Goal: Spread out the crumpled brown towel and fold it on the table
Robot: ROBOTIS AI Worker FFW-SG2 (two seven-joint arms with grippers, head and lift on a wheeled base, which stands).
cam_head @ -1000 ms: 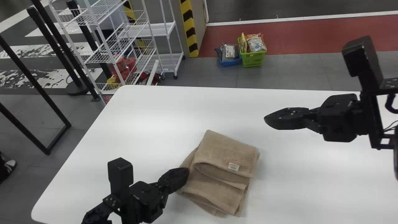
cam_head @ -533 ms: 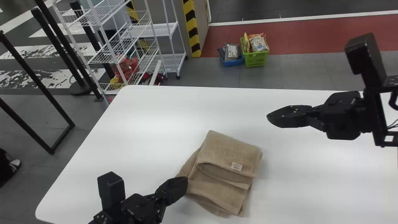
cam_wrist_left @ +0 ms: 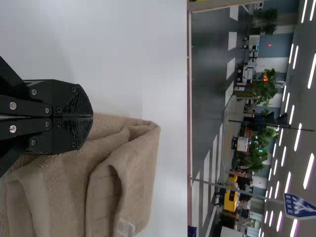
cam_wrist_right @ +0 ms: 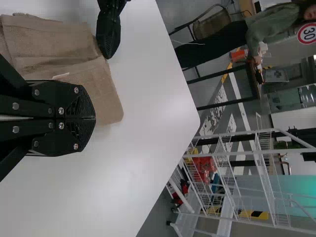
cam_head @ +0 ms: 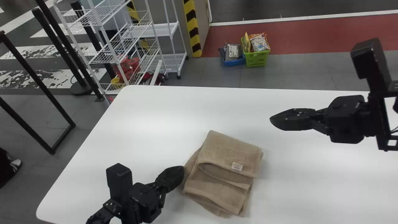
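Have left gripper [cam_head: 179,173] pressed together at the left side of the brown towel [cam_head: 230,152], which lies folded well in from the table's [cam_head: 136,124] left edge. Have right gripper [cam_head: 275,120] pressed together nearer the far edge.

White wire shelving [cam_head: 112,46] beside a black-and-yellow striped column [cam_head: 192,28]

Matt black all over, the left gripper [cam_head: 179,171] and right gripper [cam_head: 274,120] taper to blunt points, with fine ribbing [cam_wrist_left: 84,103] at the jaw ends. Round silvery screws [cam_wrist_left: 13,129] stud the plates behind; farther back from the jaws come a boxy upright block [cam_head: 371,59] and thin dark cable [cam_head: 394,129].
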